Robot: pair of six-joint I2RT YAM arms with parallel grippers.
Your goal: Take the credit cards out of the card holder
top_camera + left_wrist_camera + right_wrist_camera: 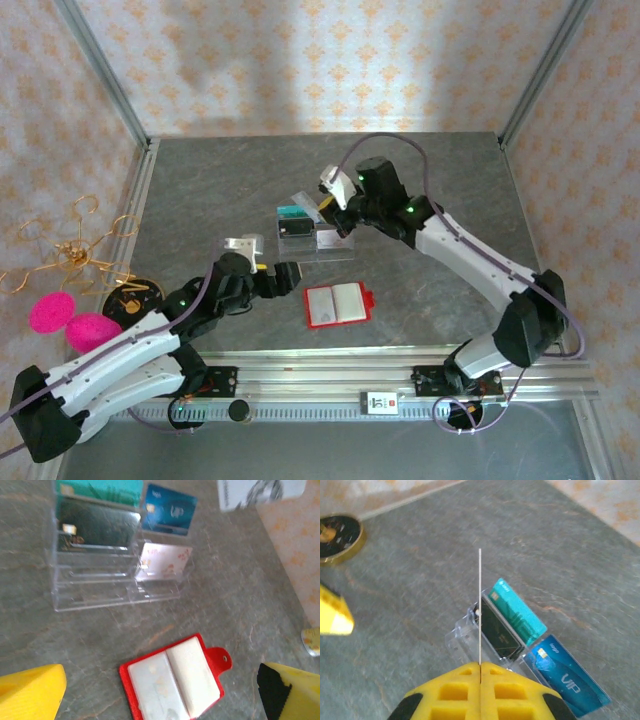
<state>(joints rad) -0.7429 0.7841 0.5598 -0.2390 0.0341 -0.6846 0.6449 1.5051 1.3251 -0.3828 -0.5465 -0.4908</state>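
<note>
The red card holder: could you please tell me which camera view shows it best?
The left wrist view: the card holder lies open and close up, its pale inner pockets and snap tab plain. The top external view shows it open too, but small.

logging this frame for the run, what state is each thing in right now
card holder: open flat, snap tab undone
right gripper: shut on pale card
pale card: held off the table near the clear tray
left gripper: open, empty
blue card: standing in a tray slot
patterned card: standing in a tray slot
teal card: in the tray
black card: in the tray
</note>
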